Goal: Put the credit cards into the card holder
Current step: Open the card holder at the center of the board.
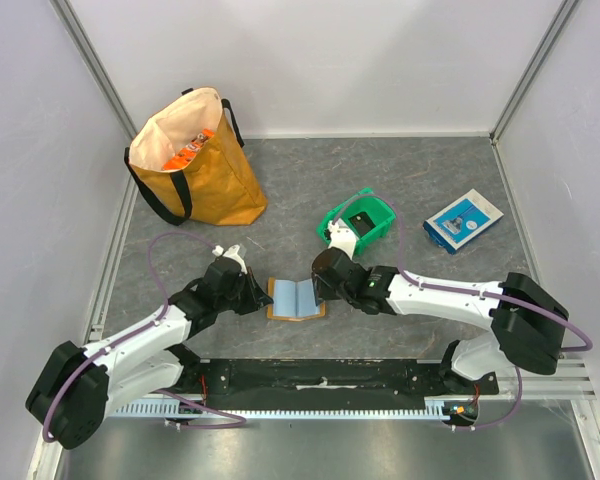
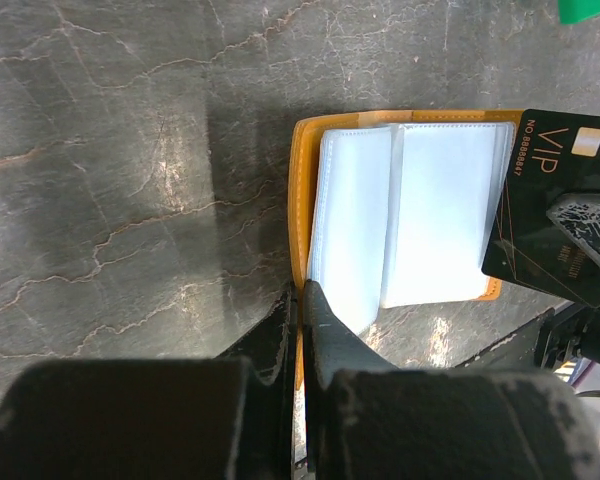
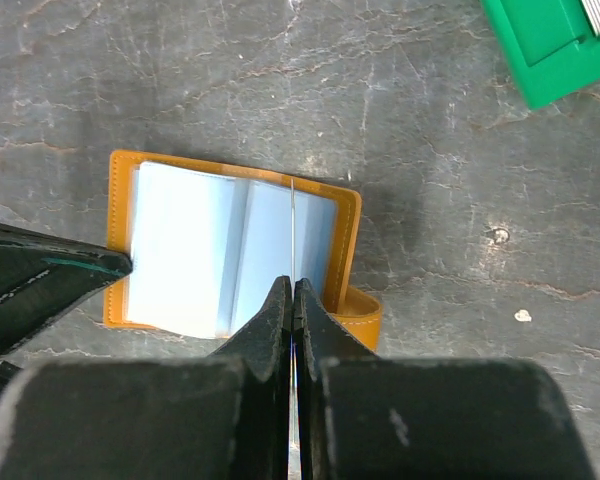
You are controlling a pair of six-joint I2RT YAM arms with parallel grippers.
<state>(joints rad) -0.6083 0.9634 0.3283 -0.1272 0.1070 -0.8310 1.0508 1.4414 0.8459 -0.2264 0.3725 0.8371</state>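
Observation:
The orange card holder (image 1: pixel 296 298) lies open on the table with its clear sleeves up; it also shows in the left wrist view (image 2: pixel 410 210) and the right wrist view (image 3: pixel 210 250). My left gripper (image 1: pixel 262 296) (image 2: pixel 302 290) is shut on the holder's left orange edge. My right gripper (image 1: pixel 323 285) (image 3: pixel 291 285) is shut on a black VIP credit card (image 2: pixel 555 210). It holds the card on edge over the holder's right sleeves. In the right wrist view the card shows only as a thin line (image 3: pixel 293 230).
A green plastic bin (image 1: pixel 365 222) (image 3: pixel 550 50) stands just behind the right gripper, with a dark and a pale item inside. A blue-and-white flat box (image 1: pixel 463 220) lies at the right. An orange-yellow tote bag (image 1: pixel 190 160) stands at the back left.

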